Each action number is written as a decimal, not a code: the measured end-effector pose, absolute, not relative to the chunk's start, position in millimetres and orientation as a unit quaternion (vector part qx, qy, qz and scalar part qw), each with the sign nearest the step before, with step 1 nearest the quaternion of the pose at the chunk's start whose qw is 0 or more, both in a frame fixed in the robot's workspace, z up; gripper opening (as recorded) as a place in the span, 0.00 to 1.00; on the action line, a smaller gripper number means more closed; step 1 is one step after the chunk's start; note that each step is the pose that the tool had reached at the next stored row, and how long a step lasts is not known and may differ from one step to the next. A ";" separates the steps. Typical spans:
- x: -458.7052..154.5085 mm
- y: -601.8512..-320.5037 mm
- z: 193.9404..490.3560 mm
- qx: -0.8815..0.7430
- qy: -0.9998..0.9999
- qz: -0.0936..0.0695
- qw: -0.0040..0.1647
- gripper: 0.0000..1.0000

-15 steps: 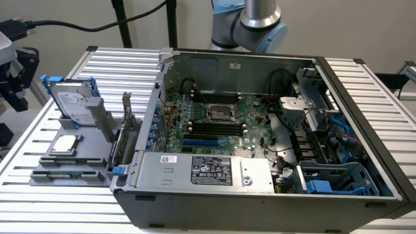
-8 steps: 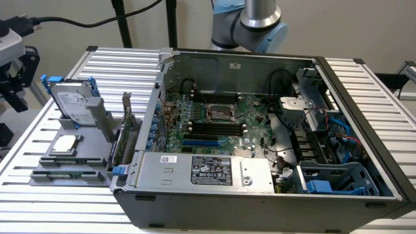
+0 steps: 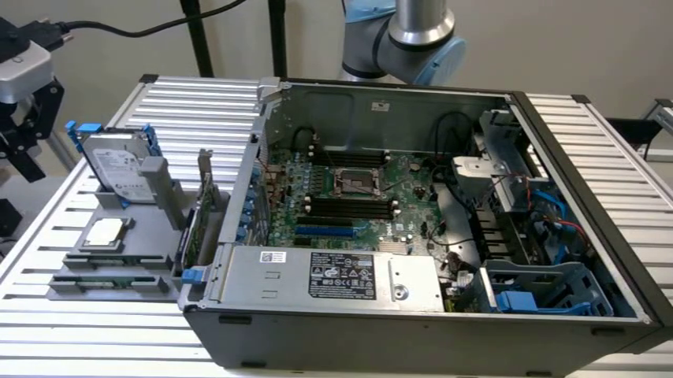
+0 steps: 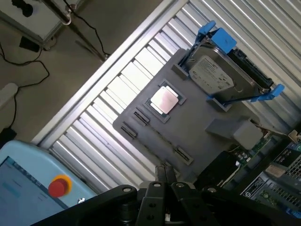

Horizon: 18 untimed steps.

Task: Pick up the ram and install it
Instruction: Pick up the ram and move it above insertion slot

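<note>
ribbed aluminium table [image 3: 589, 134] fills most of the exterior view, against a plain pale wall. on it lies a dark grey open computer case [image 3: 421, 339]. inside the case we see a green motherboard [image 3: 410, 177] with a row of long black memory slots [image 3: 347, 206] at its centre. a silver power supply box [image 3: 326, 276] with a black label sits along the lower edge, and a blue plastic drive cage [image 3: 537, 295] sits in the lower right corner.

left of the case sits a flat grey moulded tray [image 3: 147, 236]. it holds a silver hard drive in a blue frame [image 3: 113, 167], propped upright at its far end, and a square silver processor chip [image 3: 103, 232] in a shallow pocket at the middle. a larger green expansion card with a metal bracket [image 3: 200, 228] stands on edge just beside the case wall. the ram [image 3: 110, 263], a thin green stick, rests on edge in the slotted holders at the tray's near end, lower left of the frame; a second similar strip seems to lie just below it.

a pale blue and silver robot arm [image 3: 415, 31] rises at the top centre. in the wrist view the black gripper [image 4: 164, 176] hangs near the tray's holder end, apart from the ram. it is closed. beside it shows a light blue teach pendant with a red button [image 4: 33, 183].
</note>
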State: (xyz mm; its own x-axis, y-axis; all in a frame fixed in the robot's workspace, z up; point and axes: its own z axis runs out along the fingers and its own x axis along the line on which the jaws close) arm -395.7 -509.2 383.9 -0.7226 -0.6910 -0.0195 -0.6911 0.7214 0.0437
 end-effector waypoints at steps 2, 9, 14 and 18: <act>-395.7 -509.2 383.7 -0.389 0.921 0.024 0.001 0.11; -395.7 -509.2 382.9 -0.447 0.894 0.024 -0.001 0.11; -395.6 -509.3 382.4 -0.487 0.873 0.024 -0.002 0.11; -395.7 -509.2 381.7 -0.518 0.855 0.024 -0.003 0.11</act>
